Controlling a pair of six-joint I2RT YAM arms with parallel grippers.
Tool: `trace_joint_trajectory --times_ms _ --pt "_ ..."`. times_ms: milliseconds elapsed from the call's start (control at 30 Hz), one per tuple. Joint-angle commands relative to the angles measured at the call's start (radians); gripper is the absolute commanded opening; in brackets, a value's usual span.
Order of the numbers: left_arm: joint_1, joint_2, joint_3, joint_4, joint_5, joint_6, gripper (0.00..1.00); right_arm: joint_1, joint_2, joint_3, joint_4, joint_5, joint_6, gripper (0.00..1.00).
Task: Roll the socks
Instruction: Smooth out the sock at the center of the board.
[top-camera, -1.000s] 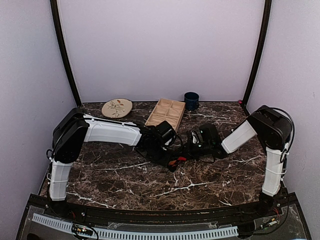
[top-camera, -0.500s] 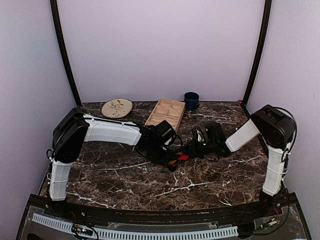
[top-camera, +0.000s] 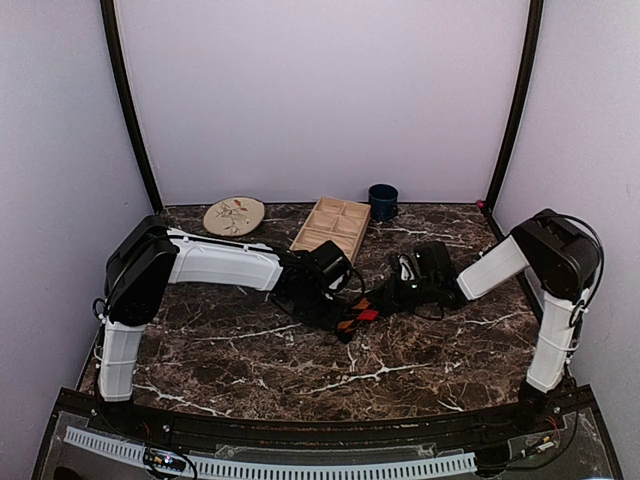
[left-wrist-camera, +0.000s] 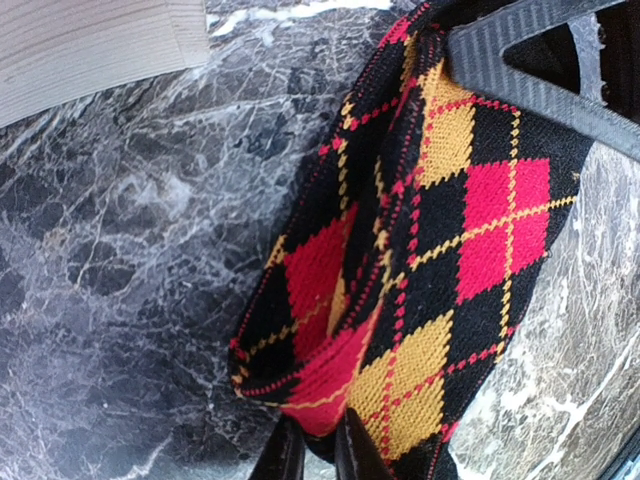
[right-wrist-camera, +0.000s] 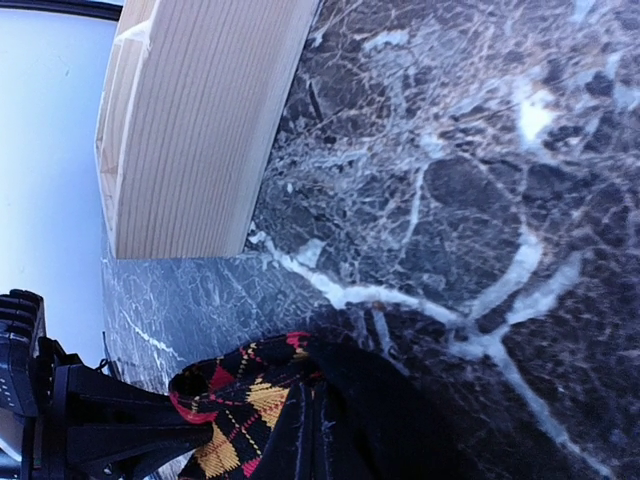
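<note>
One of the socks, black with red and orange argyle diamonds (left-wrist-camera: 450, 250), hangs stretched between my two grippers just above the dark marble table (top-camera: 240, 360). My left gripper (left-wrist-camera: 318, 452) is shut on its red end at the bottom of the left wrist view. My right gripper (right-wrist-camera: 318, 425) is shut on the other, black part of the sock (right-wrist-camera: 235, 400). From above, the sock (top-camera: 362, 316) shows as a short coloured strip between the left gripper (top-camera: 345, 308) and the right gripper (top-camera: 392, 295). A ribbed finger of the right gripper (left-wrist-camera: 520, 70) crosses the sock's top.
A wooden compartment tray (top-camera: 332, 226) lies just behind the grippers, its side close in the right wrist view (right-wrist-camera: 190, 130). A patterned plate (top-camera: 234, 215) sits at the back left. A dark blue cup (top-camera: 382, 200) stands at the back centre.
My right arm has drawn back to the right, pulling its end of the sock away from the left gripper. The left arm has stayed in place.
</note>
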Motion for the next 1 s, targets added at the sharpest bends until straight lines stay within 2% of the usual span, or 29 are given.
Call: trace_joint_trajectory --times_ms 0,100,167,300,467,767,967 --pt "-0.009 0.028 -0.052 -0.095 0.018 -0.013 0.16 -0.031 -0.028 0.022 -0.165 0.084 -0.078 0.03" --pt "-0.01 0.001 -0.045 -0.076 0.019 -0.017 0.2 -0.019 -0.06 0.063 -0.246 0.108 -0.132 0.08" --pt "-0.011 -0.018 -0.039 -0.069 0.016 -0.018 0.25 -0.011 -0.077 0.087 -0.299 0.124 -0.163 0.09" --pt "-0.012 -0.063 -0.03 -0.051 -0.015 -0.027 0.44 0.008 -0.112 0.099 -0.347 0.144 -0.183 0.11" --pt "-0.012 -0.112 -0.025 -0.04 -0.06 -0.034 0.55 0.05 -0.14 0.098 -0.372 0.16 -0.183 0.11" --pt "-0.01 -0.202 -0.095 0.043 -0.15 0.003 0.65 0.114 -0.166 0.063 -0.371 0.171 -0.183 0.12" --pt "0.014 -0.231 -0.148 0.073 -0.156 -0.007 0.67 0.205 -0.244 0.09 -0.46 0.28 -0.26 0.17"
